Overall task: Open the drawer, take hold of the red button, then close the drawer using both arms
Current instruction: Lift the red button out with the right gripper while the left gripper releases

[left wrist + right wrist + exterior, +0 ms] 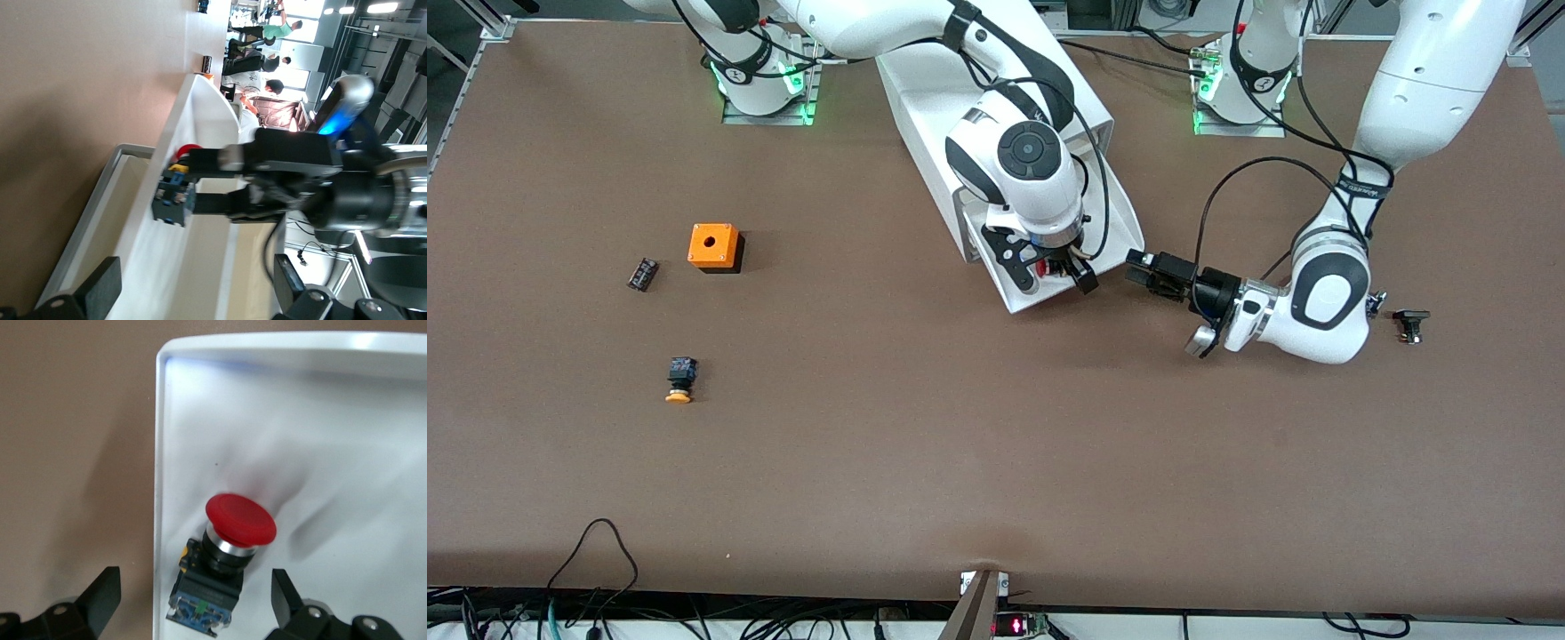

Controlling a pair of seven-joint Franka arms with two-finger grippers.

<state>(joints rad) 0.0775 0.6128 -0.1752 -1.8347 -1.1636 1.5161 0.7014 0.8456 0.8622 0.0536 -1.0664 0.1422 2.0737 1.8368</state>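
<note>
The drawer (1016, 300) stands pulled out of the white cabinet (925, 98) toward the front camera. The button (239, 520), with its red cap and black-blue body, lies on its side in the drawer (333, 420), close to the front rim. My right gripper (193, 600) hangs open just over the button body. One finger is over the table outside the rim, and neither finger touches the button. My left gripper (1135, 268) is open beside the drawer's front corner, toward the left arm's end. From there I see the button (175, 199), the drawer (143, 247) and my right gripper.
Toward the right arm's end an orange box with a hole (714, 246), a small black part (643, 274) and a yellow-capped button (679, 378) lie on the brown table. Another small black part (1410, 324) lies past the left arm's wrist.
</note>
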